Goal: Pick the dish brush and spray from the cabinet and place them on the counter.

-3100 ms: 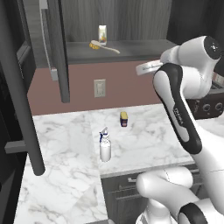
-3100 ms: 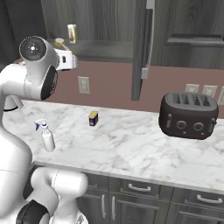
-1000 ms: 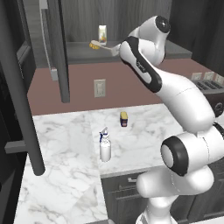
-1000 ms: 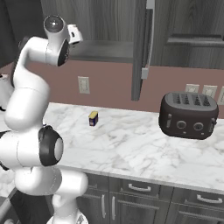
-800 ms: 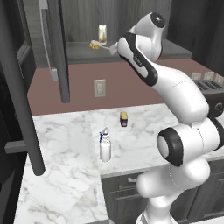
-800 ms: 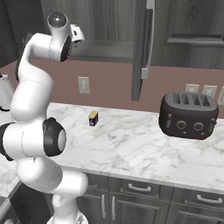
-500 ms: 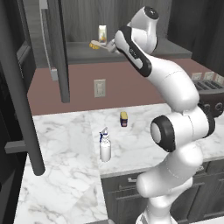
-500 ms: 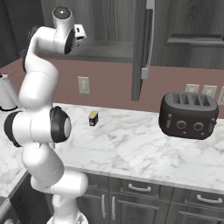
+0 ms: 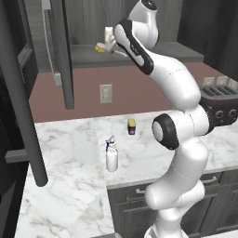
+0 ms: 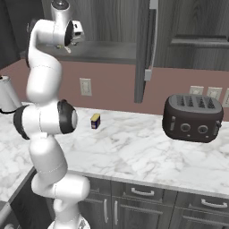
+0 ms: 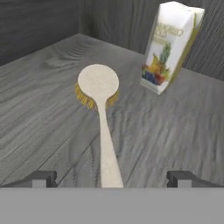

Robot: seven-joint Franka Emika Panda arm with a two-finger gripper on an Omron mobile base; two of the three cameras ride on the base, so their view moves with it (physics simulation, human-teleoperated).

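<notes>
The dish brush (image 11: 99, 83) lies flat on the cabinet's grey shelf (image 11: 39, 113), yellow bristles down, its long white handle running back toward the hand. My gripper (image 11: 111, 178) is open, and the handle's near end passes between its two fingertips (image 11: 41, 178) without touching them. In the left base view the arm reaches up to the shelf (image 9: 158, 50), where the brush's yellow head (image 9: 99, 47) shows. The spray (image 9: 111, 157), a white bottle with a blue nozzle, stands upright on the white marble counter (image 9: 69, 148).
A yellowish carton (image 11: 171, 46) stands on the shelf just right of the brush head. An open cabinet door (image 9: 60, 51) hangs left of the shelf. On the counter sit a small yellow-and-dark block (image 9: 132, 126) and a dark toaster (image 10: 192, 117).
The arm has swung left and up toward the cabinet shelf, bringing the hand in over the brush handle. The jaws stay open. The spray has not moved.
</notes>
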